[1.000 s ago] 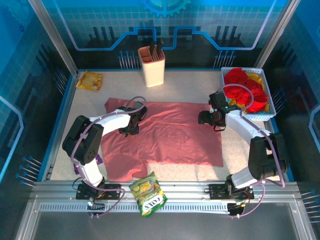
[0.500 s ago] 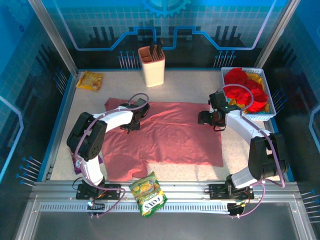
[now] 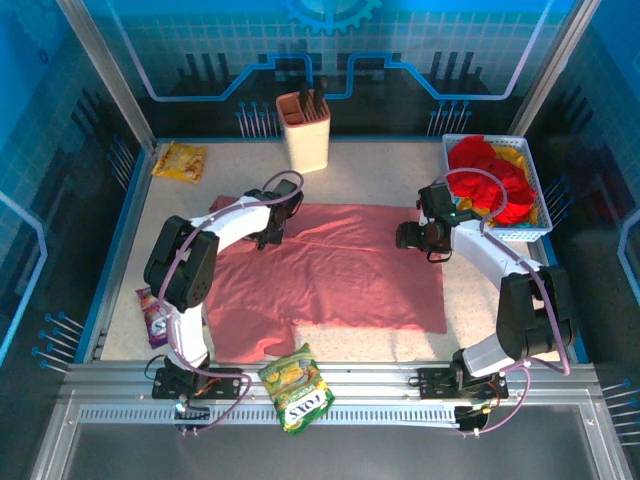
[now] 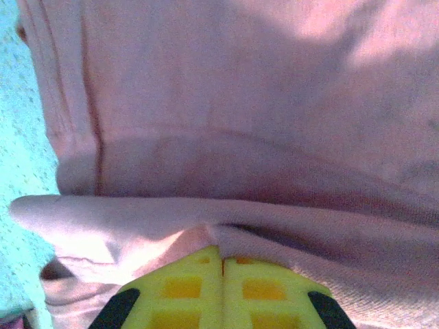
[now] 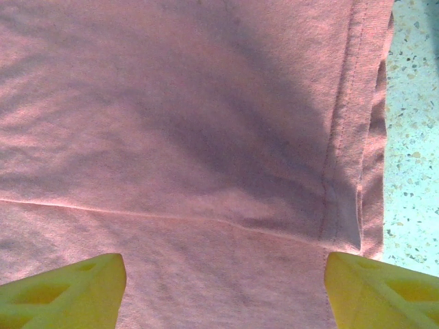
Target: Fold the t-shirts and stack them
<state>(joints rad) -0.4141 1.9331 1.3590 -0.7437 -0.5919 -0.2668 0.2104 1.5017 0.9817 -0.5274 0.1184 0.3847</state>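
Speckled tabletop (image 3: pixel 380 175) inside a blue-panelled enclosure carries the pink t-shirt (image 3: pixel 340 270), spread flat across the middle with its long axis running left to right: sleeves on the left side, hem on the right. From above, the left gripper (image 3: pixel 268 236) sits on the shirt's far left part, near the far sleeve, and the right gripper (image 3: pixel 410 238) sits over the far right part, near the hem; whether either is open or closed is too small to judge from there. The wrist cameras settle it. On the left wrist, the left gripper (image 4: pixel 221 288) has its yellow fingers (image 4: pixel 182 291) pressed together on a raised pleat of the shirt (image 4: pixel 240 103), with a strip of tabletop (image 4: pixel 20 137) at the left edge. On the right wrist, the right gripper (image 5: pixel 226 281) has its fingers (image 5: pixel 68 288) spread wide apart over flat cloth (image 5: pixel 171 103), holding nothing; the stitched hem runs down the right side beside bare tabletop (image 5: pixel 415 137). A white basket (image 3: pixel 512 236) at the far right holds the red shirts (image 3: pixel 485 175) and a yellow shirt (image 3: pixel 512 153) in a heap, their outlines hard to separate. A snack packet (image 3: pixel 295 385) lies at the near edge, just beside the near sleeve.
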